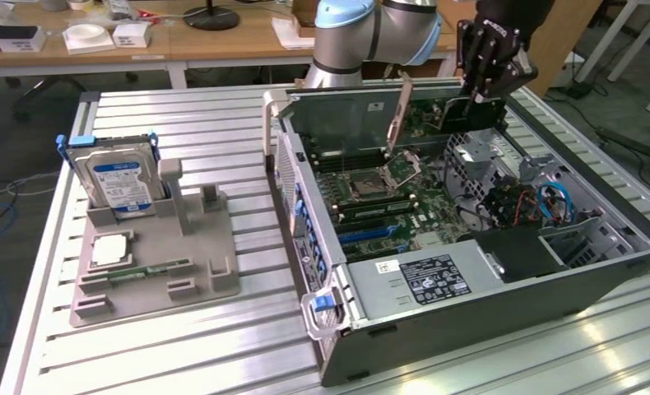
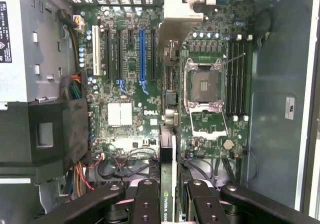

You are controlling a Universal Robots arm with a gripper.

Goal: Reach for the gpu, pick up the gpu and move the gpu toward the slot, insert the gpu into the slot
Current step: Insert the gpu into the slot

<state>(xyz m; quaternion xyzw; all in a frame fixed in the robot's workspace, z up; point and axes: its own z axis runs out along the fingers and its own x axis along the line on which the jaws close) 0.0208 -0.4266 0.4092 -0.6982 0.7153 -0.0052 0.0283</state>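
The silver-blue jointed arm (image 1: 358, 33) angles its black two-fingered gripper (image 2: 169, 206) downward, fingers (image 2: 147, 204) clamped on a thin green gpu (image 2: 168, 179) between them.

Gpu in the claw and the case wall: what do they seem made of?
The gpu: green edge, matte, probably fibreglass circuit board; its dull silver bracket looks like sheet metal. The case wall: flat grey with a soft sheen, likely painted or bare steel sheet.

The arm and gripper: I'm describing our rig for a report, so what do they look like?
The arm has smooth, rounded silver-grey segments with a light blue cap on a joint. The gripper is black and boxy, with a small white marking on its side. Its fingers are matt black linkage bars joined by round pivot pins.
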